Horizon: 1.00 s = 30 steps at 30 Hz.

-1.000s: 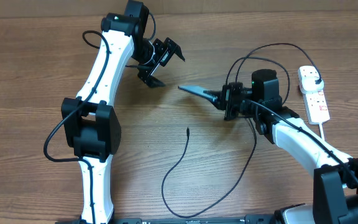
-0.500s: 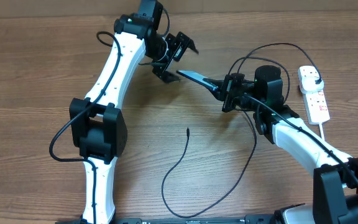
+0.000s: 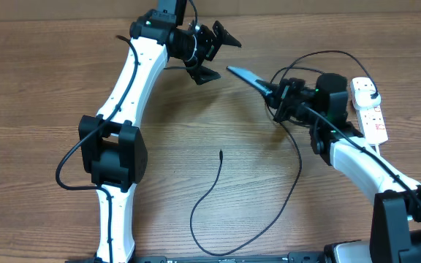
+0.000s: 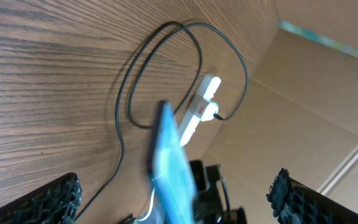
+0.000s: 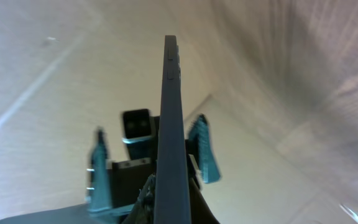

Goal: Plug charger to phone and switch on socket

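moved: left gripper (image 3: 219,57), jaws wide apart, now nearer the far edge | right gripper (image 3: 278,98) clamped on slim black-edged blue-screen phone (image 3: 244,76), raised edge-on toward it | thin black charger cable (image 3: 209,193) slack on wood-grain table (image 3: 35,88) | white oblong socket (image 3: 372,120) at right

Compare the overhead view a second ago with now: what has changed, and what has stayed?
The left gripper, open and empty, swung toward the far edge of the table and nearer the phone. The right gripper, shut on the phone, carried it toward that edge too, slightly toward the socket. Nothing was grasped or released. The loose end of the charger and the socket stayed put.
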Available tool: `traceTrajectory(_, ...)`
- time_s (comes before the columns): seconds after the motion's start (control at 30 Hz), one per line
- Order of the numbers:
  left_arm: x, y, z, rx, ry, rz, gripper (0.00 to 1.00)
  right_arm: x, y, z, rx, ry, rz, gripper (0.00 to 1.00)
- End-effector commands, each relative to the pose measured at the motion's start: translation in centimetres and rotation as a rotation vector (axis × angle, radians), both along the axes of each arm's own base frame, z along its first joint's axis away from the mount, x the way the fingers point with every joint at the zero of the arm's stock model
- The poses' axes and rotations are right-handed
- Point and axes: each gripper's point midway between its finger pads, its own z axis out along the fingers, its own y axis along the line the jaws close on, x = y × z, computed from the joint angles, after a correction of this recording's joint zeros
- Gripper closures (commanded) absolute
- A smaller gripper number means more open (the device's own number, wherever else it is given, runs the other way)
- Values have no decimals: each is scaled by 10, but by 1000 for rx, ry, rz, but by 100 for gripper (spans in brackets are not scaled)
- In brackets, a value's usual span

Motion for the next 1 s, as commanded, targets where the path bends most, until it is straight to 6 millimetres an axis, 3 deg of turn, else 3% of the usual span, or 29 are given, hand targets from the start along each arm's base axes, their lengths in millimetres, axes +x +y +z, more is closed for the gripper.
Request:
traceTrajectory(0.0,-9,-3,44,-99,-84,-69,0,13,-15,21,-4,-95,-37,96)
traceTrajectory(0.07,-15,-9,55,-170,-64,-100,0,16,-18,29,-16,-153,-44,96)
traceTrajectory(0.27,0,-22,62,-188,-121,-67,0,19,-20,37,-27,-205,-51,96)
traceTrajectory(0.73,-3,-63,36,-39,-66,58,0,24,-21,53,-21,-281,-68,96)
traceTrajectory(0.97,0,-62,32,-20,-30,114,1,22,-16,54,5,-259,-61,96)
